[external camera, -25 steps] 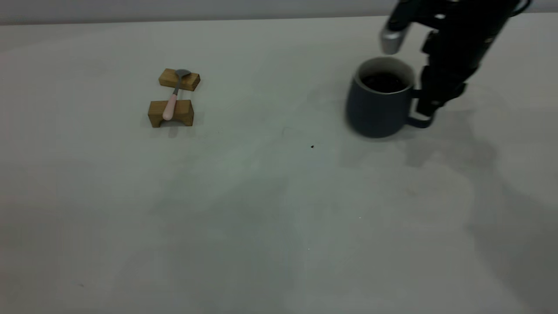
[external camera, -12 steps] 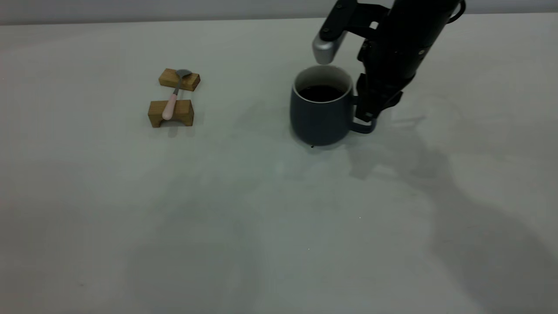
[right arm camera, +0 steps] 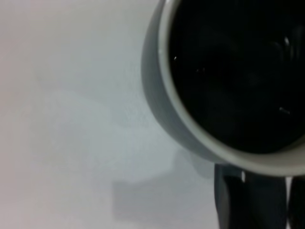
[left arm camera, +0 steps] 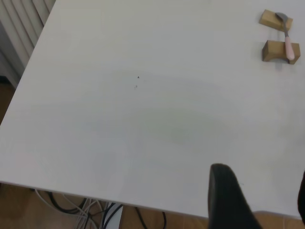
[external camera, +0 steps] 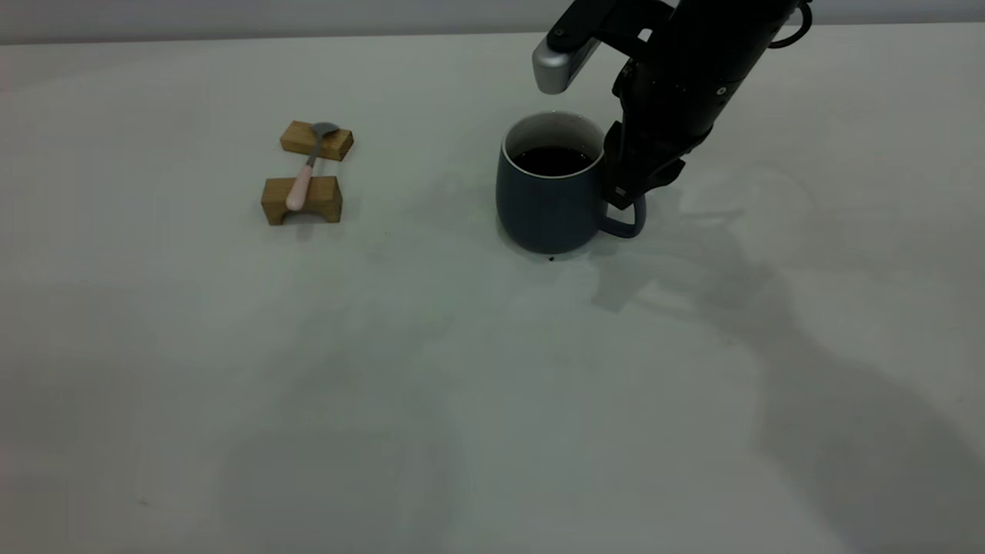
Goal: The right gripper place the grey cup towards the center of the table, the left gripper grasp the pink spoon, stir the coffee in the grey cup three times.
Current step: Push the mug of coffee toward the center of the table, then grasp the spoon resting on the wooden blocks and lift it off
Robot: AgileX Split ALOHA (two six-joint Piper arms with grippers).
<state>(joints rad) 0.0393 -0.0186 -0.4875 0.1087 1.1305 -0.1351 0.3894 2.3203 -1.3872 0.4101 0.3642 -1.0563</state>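
The grey cup (external camera: 548, 198) stands upright near the middle of the table (external camera: 462, 385), with dark coffee (external camera: 552, 160) inside it. My right gripper (external camera: 625, 188) reaches down from the back right and is opening at the cup's handle (external camera: 632, 223). In the right wrist view the cup's rim (right arm camera: 190, 129) and the coffee (right arm camera: 233, 71) fill the picture above the right gripper (right arm camera: 259, 202). The pink spoon (external camera: 302, 178) lies across two wooden blocks at the left, also visible in the left wrist view as the spoon (left arm camera: 287, 38). My left gripper (left arm camera: 264, 202) hovers open over the table's edge, far from the spoon.
Two brown wooden blocks (external camera: 302, 200) (external camera: 316, 141) hold the spoon off the table. A tiny dark speck (external camera: 551, 258) lies just in front of the cup. The left wrist view shows the table's edge (left arm camera: 95, 193) with cables (left arm camera: 109, 214) and floor below.
My right gripper has carried the grey cup leftward from the right side to the table's middle, most of the way early and only slightly in the last half second. The spoon has not moved.
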